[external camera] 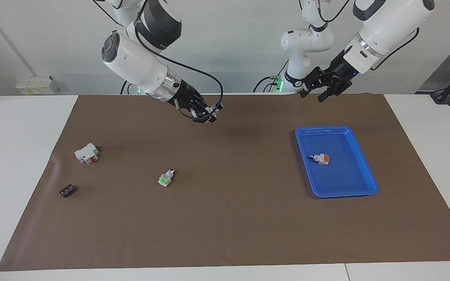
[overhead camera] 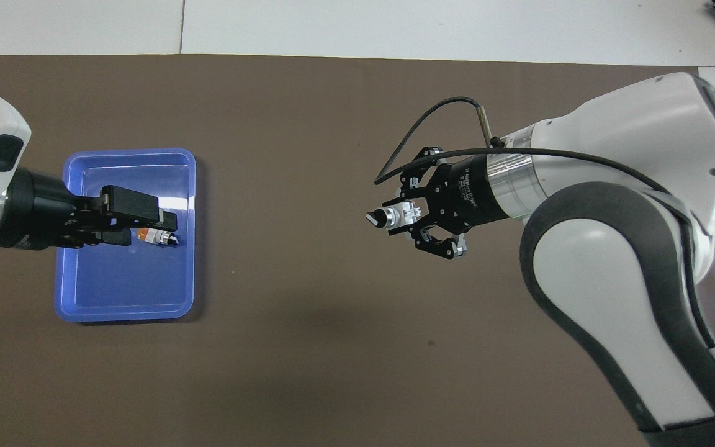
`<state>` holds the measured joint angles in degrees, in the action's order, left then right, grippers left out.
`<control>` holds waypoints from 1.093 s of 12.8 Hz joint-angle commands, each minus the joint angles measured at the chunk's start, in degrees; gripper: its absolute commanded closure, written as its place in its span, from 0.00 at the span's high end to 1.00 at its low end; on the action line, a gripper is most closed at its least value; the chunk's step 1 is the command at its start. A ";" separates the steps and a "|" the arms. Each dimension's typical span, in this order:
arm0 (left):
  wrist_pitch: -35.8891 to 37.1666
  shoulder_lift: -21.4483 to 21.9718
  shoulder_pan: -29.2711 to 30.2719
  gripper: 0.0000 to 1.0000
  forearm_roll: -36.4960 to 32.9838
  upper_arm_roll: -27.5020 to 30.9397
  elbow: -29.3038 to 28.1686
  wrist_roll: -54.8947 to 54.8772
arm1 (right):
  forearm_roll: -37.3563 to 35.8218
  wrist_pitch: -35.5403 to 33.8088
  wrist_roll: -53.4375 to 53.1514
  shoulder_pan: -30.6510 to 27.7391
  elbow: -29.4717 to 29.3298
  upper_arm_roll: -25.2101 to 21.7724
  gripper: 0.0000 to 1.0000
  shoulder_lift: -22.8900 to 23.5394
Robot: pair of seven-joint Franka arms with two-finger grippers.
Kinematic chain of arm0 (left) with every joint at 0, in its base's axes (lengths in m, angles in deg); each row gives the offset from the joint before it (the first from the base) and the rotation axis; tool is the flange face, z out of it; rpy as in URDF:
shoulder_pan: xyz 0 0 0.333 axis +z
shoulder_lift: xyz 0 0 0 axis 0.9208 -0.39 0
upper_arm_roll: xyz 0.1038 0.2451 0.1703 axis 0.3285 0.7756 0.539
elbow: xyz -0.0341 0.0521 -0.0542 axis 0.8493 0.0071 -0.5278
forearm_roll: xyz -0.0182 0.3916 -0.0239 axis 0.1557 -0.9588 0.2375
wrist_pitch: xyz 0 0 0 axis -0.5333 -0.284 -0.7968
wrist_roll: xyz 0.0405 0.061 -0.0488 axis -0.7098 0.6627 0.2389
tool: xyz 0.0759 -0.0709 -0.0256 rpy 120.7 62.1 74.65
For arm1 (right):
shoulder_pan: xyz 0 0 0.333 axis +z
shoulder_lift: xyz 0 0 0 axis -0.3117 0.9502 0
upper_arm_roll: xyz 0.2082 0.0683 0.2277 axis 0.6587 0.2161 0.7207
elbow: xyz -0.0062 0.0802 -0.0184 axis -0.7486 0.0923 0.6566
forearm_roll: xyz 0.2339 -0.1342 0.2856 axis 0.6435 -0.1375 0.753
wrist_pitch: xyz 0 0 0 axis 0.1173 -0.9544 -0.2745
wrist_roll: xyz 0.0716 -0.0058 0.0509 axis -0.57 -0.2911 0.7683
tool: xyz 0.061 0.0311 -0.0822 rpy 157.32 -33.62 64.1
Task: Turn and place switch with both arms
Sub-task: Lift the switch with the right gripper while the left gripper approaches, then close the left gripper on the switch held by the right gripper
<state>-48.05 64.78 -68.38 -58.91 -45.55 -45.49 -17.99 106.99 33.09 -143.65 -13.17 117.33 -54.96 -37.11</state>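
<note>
My right gripper (external camera: 206,115) is up over the mat's middle, toward the robots' edge. It is shut on a white switch with a black knob tip (overhead camera: 379,218), and a bit of orange shows at the fingertips in the facing view. A second switch (external camera: 321,158), orange face up, lies in the blue tray (external camera: 365,171) and also shows in the overhead view (overhead camera: 157,236). A third switch (external camera: 166,178), green face up, lies on the mat. My left gripper (external camera: 313,95) is open and empty, raised over the tray.
A larger white block with red parts (external camera: 86,153) and a small flat black block (external camera: 67,190) lie on the brown mat (external camera: 240,218) toward the right arm's end. In the overhead view the right arm hides them and the green-faced switch.
</note>
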 commanded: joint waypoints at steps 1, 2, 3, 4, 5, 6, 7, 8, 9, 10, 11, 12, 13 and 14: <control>-3.32 2.01 -0.87 0.79 6.28 -0.19 -2.85 8.47 | 0.91 5.99 -6.06 4.14 0.61 0.47 0.00 0.42; -4.72 2.01 -1.21 0.76 9.00 -0.72 -3.03 12.25 | 0.47 8.63 -7.39 6.33 0.70 0.39 0.00 1.04; -6.56 2.09 -1.74 0.72 11.12 -1.33 -3.64 16.11 | 0.03 10.74 -8.80 7.74 0.61 0.39 0.00 1.91; -8.50 2.79 -2.09 0.69 13.31 -2.21 -4.95 19.89 | -0.75 11.98 -9.85 8.45 0.61 0.39 0.00 2.27; -10.43 3.58 -2.27 0.66 15.77 -2.56 -6.44 22.80 | -1.11 13.65 -10.73 8.72 0.61 0.39 0.00 2.45; -12.45 4.37 -3.66 0.65 17.27 -2.57 -8.11 25.01 | -1.11 16.10 -12.31 8.81 0.61 0.47 0.00 2.80; -14.56 5.08 -5.07 0.63 17.81 -2.57 -9.69 26.94 | -1.29 17.60 -13.19 9.59 0.52 0.47 0.00 3.32; -16.32 5.78 -6.04 0.62 17.90 -2.57 -11.28 27.49 | -1.38 17.88 -13.29 10.73 0.35 0.39 0.00 3.68; -17.47 6.74 -7.18 0.61 17.90 -2.57 -13.12 27.93 | -1.99 17.71 -13.38 10.74 0.34 0.39 0.00 3.68; -20.09 7.71 -8.24 0.59 18.69 -2.57 -15.23 28.80 | -2.52 17.53 -13.38 10.74 0.34 0.39 0.00 3.68; -23.34 7.89 -9.12 0.58 19.65 -2.57 -16.20 29.16 | -2.61 17.53 -13.38 10.74 0.34 0.39 0.00 3.68; -24.41 7.90 -9.48 0.57 19.75 -2.57 -16.47 29.42 | -2.61 17.44 -13.47 10.74 0.34 0.39 0.00 3.68; -24.51 7.90 -9.48 0.54 19.75 -2.57 -16.48 29.51 | -2.61 17.27 -13.47 10.74 0.34 0.39 0.00 3.68; -24.60 7.90 -9.31 0.50 19.75 -2.57 -16.91 29.51 | -3.13 17.01 -13.47 10.74 0.26 0.39 0.00 3.68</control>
<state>-70.93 70.69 -77.16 -40.38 -48.64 -59.79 10.91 105.69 49.73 -155.34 -2.52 117.96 -54.68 -33.55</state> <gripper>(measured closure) 0.423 0.665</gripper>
